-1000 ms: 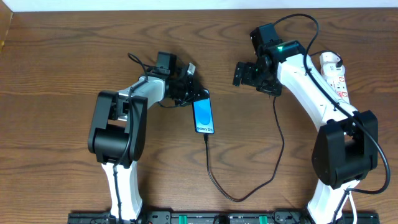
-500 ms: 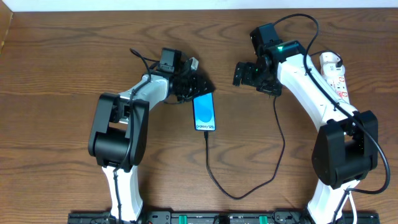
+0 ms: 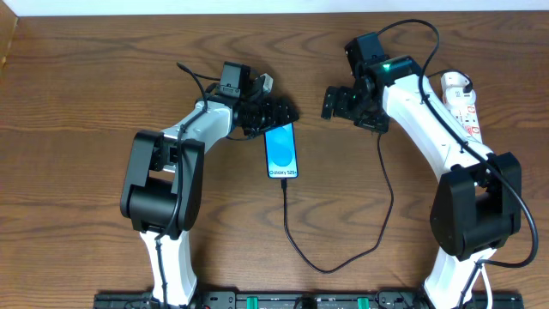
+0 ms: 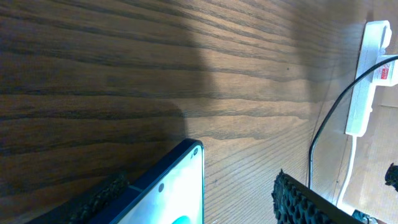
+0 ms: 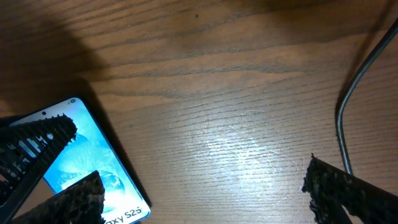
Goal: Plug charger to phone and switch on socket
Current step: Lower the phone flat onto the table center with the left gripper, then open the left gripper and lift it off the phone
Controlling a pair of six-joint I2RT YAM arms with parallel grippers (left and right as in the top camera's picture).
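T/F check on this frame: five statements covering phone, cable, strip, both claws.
1. The phone screen is lit. True.
2. The cable reaches the phone's near end. True.
3. The right claw grips the cable. False: it is open and empty, and the cable passes beside it.
4. The strip lies left of the phone. False: it lies far to the phone's right.
5. The left claw is at the phone's far end, jaws open. True.
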